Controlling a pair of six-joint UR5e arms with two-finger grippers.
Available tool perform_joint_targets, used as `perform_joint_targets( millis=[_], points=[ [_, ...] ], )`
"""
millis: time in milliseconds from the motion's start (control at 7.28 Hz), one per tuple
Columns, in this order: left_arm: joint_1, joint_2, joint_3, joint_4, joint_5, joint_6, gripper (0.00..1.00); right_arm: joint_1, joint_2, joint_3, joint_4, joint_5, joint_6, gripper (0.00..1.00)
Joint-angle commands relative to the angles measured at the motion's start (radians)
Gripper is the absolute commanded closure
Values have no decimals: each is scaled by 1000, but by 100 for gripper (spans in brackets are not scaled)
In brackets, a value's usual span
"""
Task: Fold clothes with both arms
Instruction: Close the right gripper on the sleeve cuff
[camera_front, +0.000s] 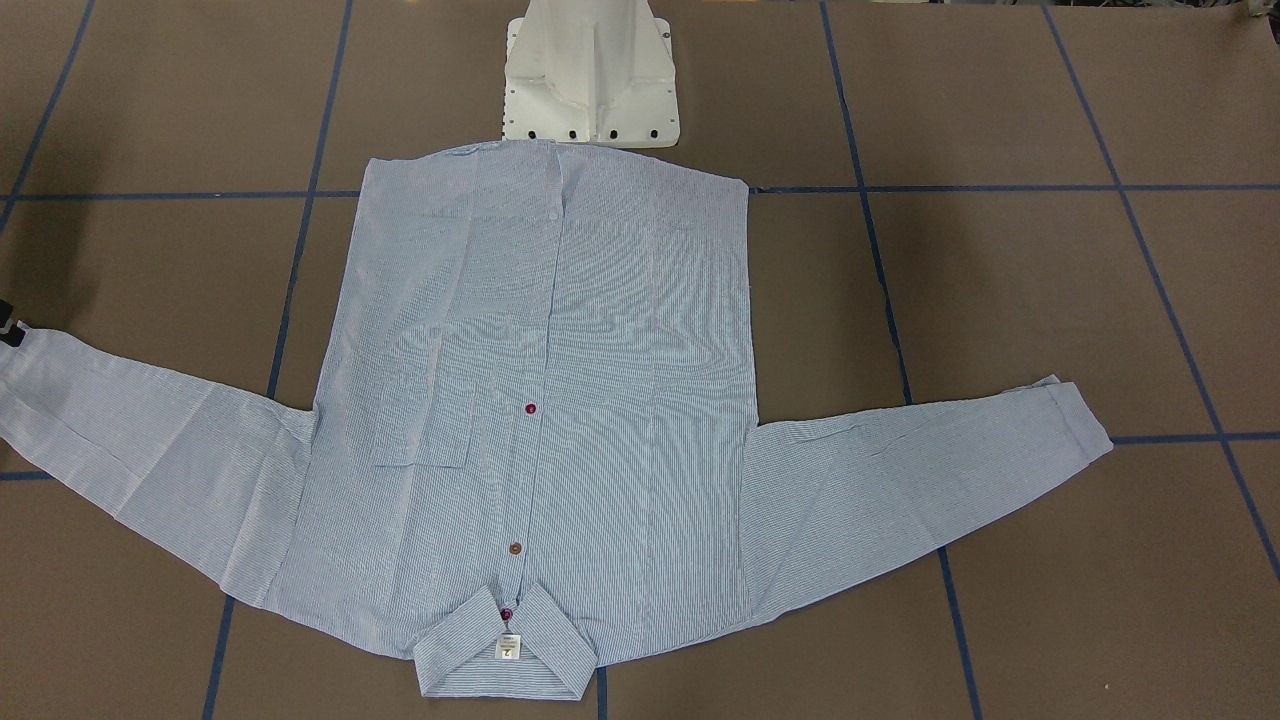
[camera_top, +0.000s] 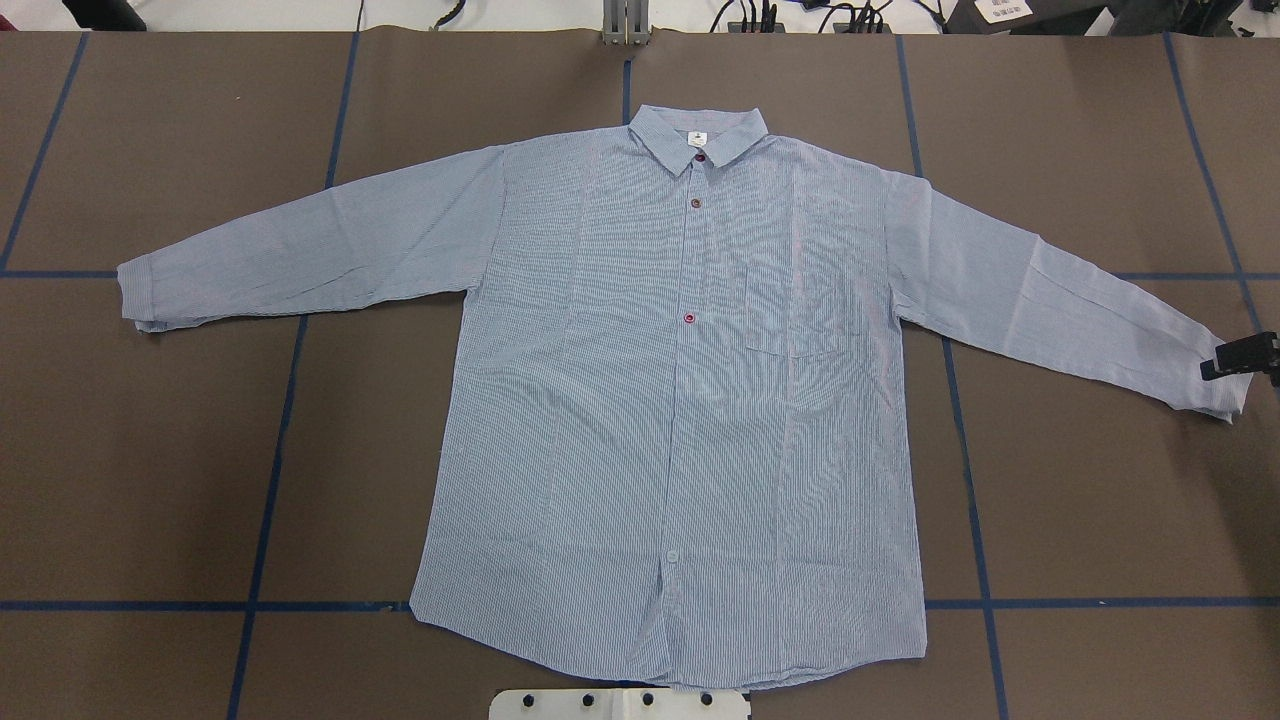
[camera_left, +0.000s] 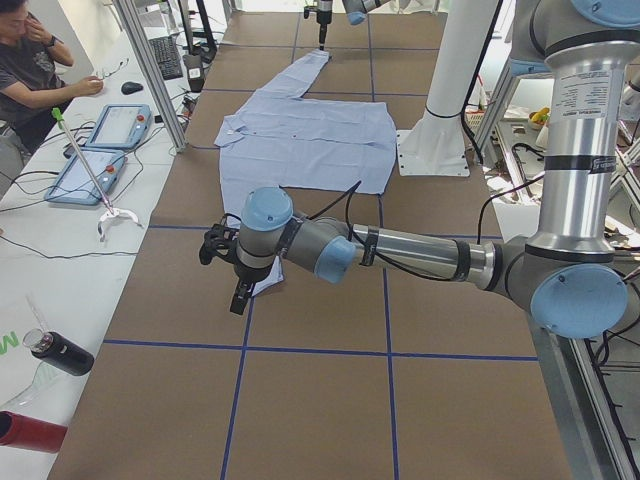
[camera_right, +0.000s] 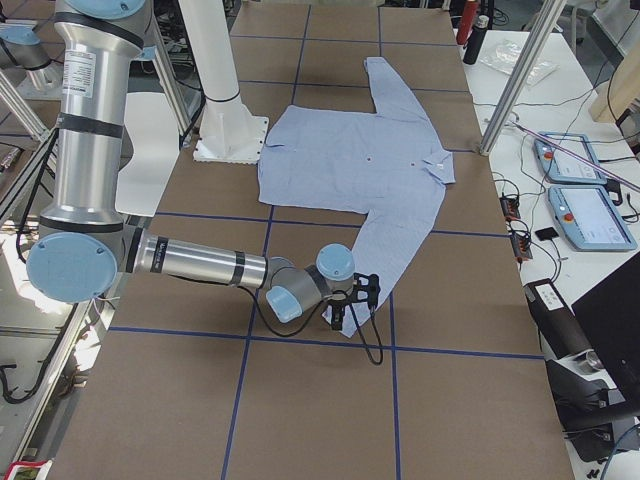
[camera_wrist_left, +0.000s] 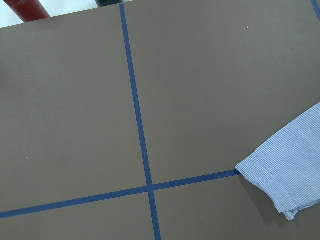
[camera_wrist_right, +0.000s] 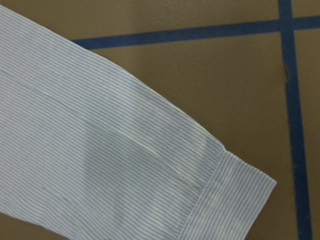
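Note:
The light blue-and-white striped shirt lies flat and front up on the brown table, collar away from the robot, both sleeves spread outward. My right gripper shows as a black part at the view's edge, over the right sleeve's cuff. Its wrist view shows that cuff close below, but no fingers. My left gripper shows only in the exterior left view, high above the table near the other cuff. Both grippers are open.
The white pedestal base stands at the shirt's hem. Blue tape lines cross the table. An operator sits by two teach pendants at the far side. A black bottle and a red bottle lie off the table.

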Motion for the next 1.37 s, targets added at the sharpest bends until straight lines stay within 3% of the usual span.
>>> perform_joint_targets(
  millis=[0, 412, 549, 961, 1098, 1236],
  points=[
    [0, 0, -1, -1, -21, -3, 0, -42, -4, -35, 37, -37, 25, 4],
    [0, 3, 2, 1, -54, 0, 0, -40, -18, -47, 39, -31, 28, 3],
    [-2, 3, 2, -1, -54, 0, 0, -40, -18, -46, 39, -28, 25, 11],
    [0, 3, 8, -1, -54, 1, 0, -40, -20, -37, 37, -27, 25, 51],
    [0, 3, 9, -1, -54, 1, 0, -40, -18, -37, 37, -20, 25, 61],
    [0, 3, 8, -1, -54, 1, 0, -39, -18, -24, 36, -13, 25, 64]
  ],
)
